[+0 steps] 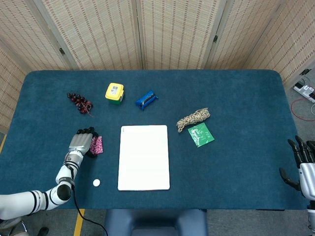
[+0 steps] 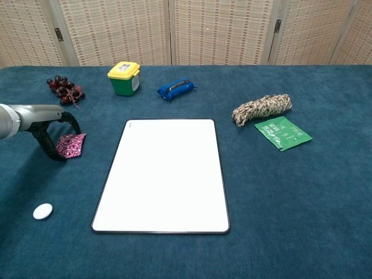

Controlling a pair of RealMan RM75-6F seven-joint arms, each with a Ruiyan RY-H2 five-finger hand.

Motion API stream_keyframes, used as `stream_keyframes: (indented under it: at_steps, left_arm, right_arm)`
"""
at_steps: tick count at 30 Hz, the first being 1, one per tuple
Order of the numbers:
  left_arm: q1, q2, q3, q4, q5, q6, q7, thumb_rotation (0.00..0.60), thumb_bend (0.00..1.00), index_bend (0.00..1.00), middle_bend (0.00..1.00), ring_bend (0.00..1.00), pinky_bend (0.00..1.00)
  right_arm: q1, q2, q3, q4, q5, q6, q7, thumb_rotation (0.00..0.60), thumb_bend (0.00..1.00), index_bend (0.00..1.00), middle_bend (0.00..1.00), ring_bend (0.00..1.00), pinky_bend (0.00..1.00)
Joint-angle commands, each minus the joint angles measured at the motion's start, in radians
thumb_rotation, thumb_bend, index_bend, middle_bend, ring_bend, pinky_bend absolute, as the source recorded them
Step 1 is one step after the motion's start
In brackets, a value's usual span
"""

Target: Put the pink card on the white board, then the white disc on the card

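The blue table carried the white board at its centre, lying flat. The left hand sat well left of the board, its fingers curled down around the pink card, which it held by two opposite edges, the card looking slightly lifted there. The right hand hung at the table's far right edge, fingers spread, holding nothing. The white disc lay on the cloth near the front edge, apart from both card and board.
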Motion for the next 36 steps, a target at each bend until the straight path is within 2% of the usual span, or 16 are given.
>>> stream_keyframes:
  at_steps: [1, 15, 21, 30, 36]
  left_arm:
    - [0.002, 0.005, 0.0, -0.012, 0.011, 0.008, -0.001, 0.6, 0.29, 0.29, 0.05, 0.07, 0.0]
    - [-0.026, 0.053, -0.029, -0.16, 0.158, 0.057, 0.012, 0.6, 0.29, 0.28, 0.05, 0.07, 0.0]
    - [-0.072, 0.035, -0.04, -0.215, 0.238, 0.062, 0.055, 0.6, 0.29, 0.28, 0.05, 0.07, 0.0]
    - [-0.155, -0.043, -0.046, -0.186, 0.204, 0.026, 0.124, 0.6, 0.29, 0.27, 0.05, 0.07, 0.0]
    - [-0.209, -0.08, -0.028, -0.15, 0.127, 0.004, 0.179, 0.6, 0.29, 0.25, 0.05, 0.05, 0.0]
  right_arm:
    - [-0.001, 0.0, 0.0, 0.0, 0.0, 0.0, 0.001, 0.6, 0.37, 0.0, 0.02, 0.09, 0.04]
    - [-0.007, 0.007, -0.004, -0.017, -0.003, 0.004, -0.01, 0.6, 0.37, 0.0, 0.02, 0.09, 0.04]
    - [-0.015, 0.014, -0.007, -0.029, -0.003, 0.014, -0.017, 0.6, 0.37, 0.0, 0.02, 0.09, 0.04]
    - [-0.024, 0.019, -0.009, -0.036, -0.002, 0.021, -0.019, 0.6, 0.37, 0.0, 0.02, 0.09, 0.04]
    - [-0.031, 0.022, -0.009, -0.035, 0.005, 0.023, -0.014, 0.6, 0.37, 0.0, 0.02, 0.09, 0.04]
